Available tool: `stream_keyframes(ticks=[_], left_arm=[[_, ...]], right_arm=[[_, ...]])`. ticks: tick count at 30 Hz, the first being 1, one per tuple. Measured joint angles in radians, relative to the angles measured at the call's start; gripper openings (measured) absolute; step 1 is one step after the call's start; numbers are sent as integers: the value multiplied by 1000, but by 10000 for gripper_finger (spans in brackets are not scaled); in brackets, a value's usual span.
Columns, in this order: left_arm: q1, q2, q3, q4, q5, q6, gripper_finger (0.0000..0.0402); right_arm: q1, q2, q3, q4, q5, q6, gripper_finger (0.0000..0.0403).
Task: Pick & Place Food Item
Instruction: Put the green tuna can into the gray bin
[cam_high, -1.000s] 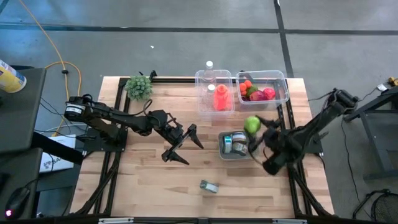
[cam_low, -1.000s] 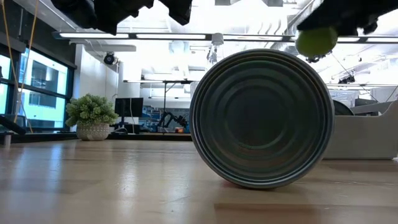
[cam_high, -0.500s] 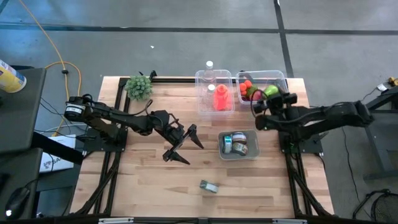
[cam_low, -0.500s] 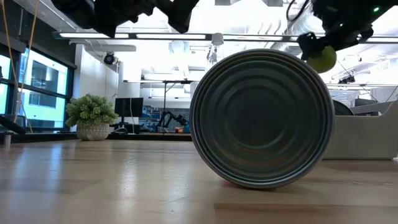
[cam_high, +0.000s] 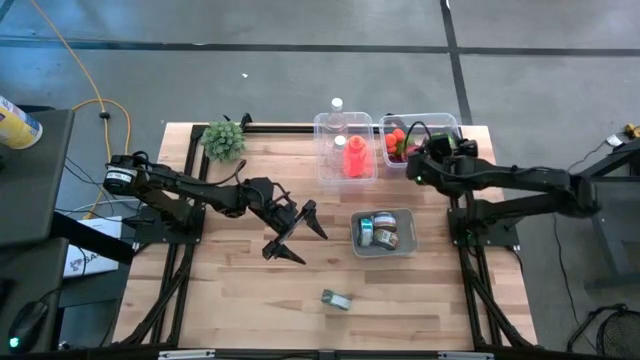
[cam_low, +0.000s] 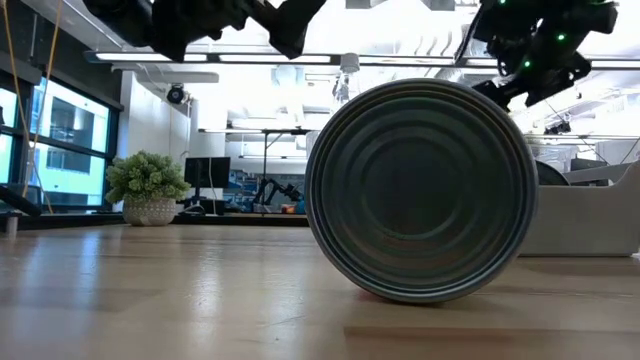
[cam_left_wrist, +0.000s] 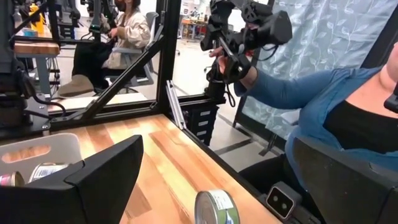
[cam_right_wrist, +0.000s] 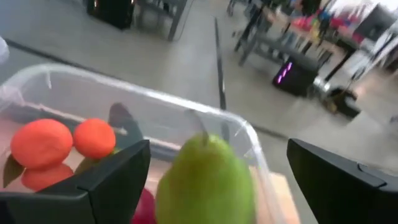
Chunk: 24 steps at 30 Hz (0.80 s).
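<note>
The right gripper (cam_right_wrist: 208, 180) stands released around a smooth green pear (cam_right_wrist: 205, 180), over the clear bin (cam_right_wrist: 155, 102); wooden table (cam_high: 250, 280), concrete floor.

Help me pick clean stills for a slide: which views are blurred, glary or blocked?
Right wrist view: the pear and fruit tub are soft with blur. Low view: a can blocks the middle, under bright ceiling lights. High view: evenly lit and sharp.
</note>
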Motion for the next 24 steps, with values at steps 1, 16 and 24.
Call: stream_keyframes(ticks=[1, 16, 24], left_arm=[[0, 0, 0, -5, 0, 5, 400], [0, 0, 0, -14, 0, -2, 400], [-22, 0, 0, -93, -69, 80, 400]], right_arm=[[-20, 0, 0, 12, -27, -6, 365], [80, -9, 0, 359, -311, -287, 362], [441, 0, 1, 601, -428, -338, 362]])
